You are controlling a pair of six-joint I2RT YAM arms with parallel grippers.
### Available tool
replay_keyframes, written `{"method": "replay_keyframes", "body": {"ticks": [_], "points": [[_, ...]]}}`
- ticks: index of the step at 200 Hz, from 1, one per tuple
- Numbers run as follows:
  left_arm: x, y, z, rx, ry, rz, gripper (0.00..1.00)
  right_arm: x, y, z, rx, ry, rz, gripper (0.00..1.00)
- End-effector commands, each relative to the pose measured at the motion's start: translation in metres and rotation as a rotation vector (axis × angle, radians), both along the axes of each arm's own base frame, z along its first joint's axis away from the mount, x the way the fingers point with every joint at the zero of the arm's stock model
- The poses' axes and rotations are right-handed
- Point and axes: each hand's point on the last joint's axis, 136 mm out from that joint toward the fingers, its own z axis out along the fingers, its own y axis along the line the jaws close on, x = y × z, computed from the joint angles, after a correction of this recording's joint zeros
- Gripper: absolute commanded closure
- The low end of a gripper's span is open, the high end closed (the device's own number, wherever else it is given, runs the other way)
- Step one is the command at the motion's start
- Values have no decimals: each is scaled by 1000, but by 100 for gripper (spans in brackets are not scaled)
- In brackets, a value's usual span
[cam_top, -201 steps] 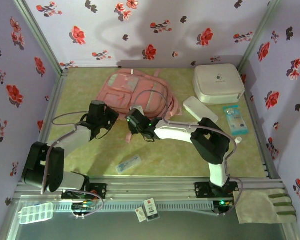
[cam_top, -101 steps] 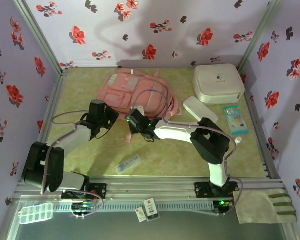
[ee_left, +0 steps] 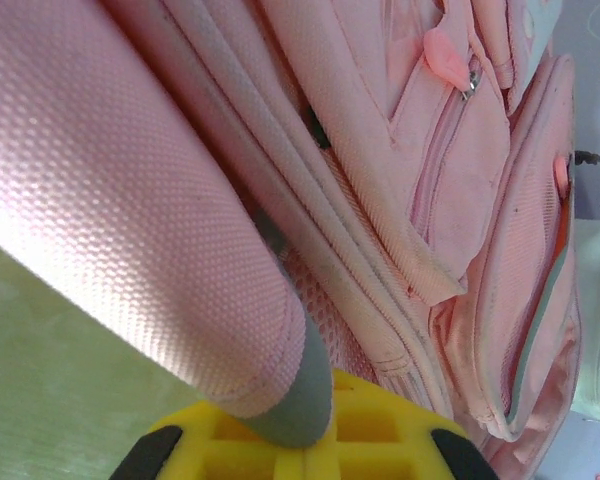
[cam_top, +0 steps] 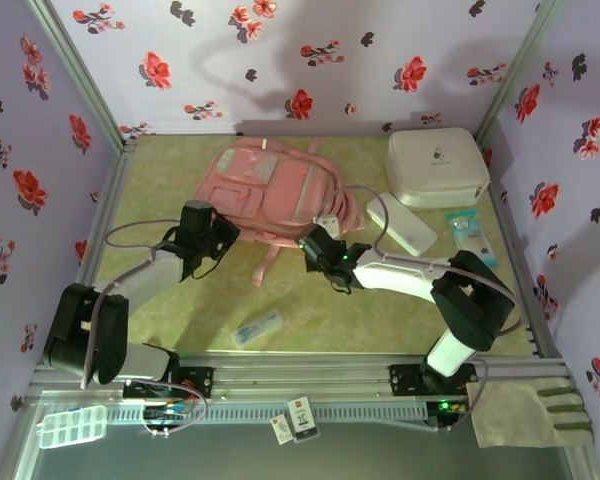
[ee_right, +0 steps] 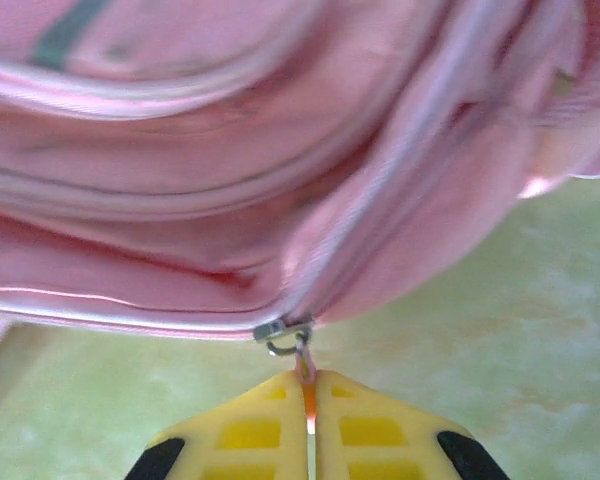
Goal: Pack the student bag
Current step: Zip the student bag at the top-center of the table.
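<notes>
Table (cam_top: 370,320), green top. Student bag (cam_top: 275,185) lies flat at far centre of table, front pockets up. White hard case (cam_top: 437,165) sits to its right, apart. L end effector (ee_left: 305,440) at bag's near-left edge, closed on padded strap (ee_left: 130,220) w/ grey trim. R end effector (ee_right: 308,400) at bag's near-right corner, pinched shut on zip pull (ee_right: 305,375), slider just above the tips.

I'm working in a staged lab booth — flowered paper walls (cam_top: 380,40), aluminium rails (cam_top: 310,372) along the near edge, a green mat (cam_top: 180,310) as the tabletop.
</notes>
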Motion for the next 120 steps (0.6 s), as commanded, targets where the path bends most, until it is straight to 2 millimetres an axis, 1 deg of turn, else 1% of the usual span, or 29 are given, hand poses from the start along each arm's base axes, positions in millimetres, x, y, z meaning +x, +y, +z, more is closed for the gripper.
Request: {"method": "replay_keyframes", "body": {"ticks": [1, 12, 32, 70, 79, 82, 100, 120], "points": [[12, -3, 16, 19, -64, -21, 100, 2, -32, -12, -106, -5, -63, 92], [12, -4, 15, 23, -61, -25, 100, 5, -23, -14, -97, 2, -16, 92], [12, -4, 16, 25, -57, -30, 100, 10, -11, -13, -84, -2, 35, 90], [13, -5, 18, 25, -58, -36, 100, 15, 11, -6, -13, -24, 131, 77], [13, -5, 18, 22, -59, -34, 100, 16, 13, -4, -15, -34, 144, 75], [13, -6, 18, 21, -58, -38, 100, 14, 17, -5, 1, -24, 161, 75], [14, -6, 20, 22, -61, -37, 100, 15, 22, -7, 1, -22, 180, 74], [15, -7, 23, 23, -66, -42, 100, 16, 20, -8, -14, -26, 178, 74]]}}
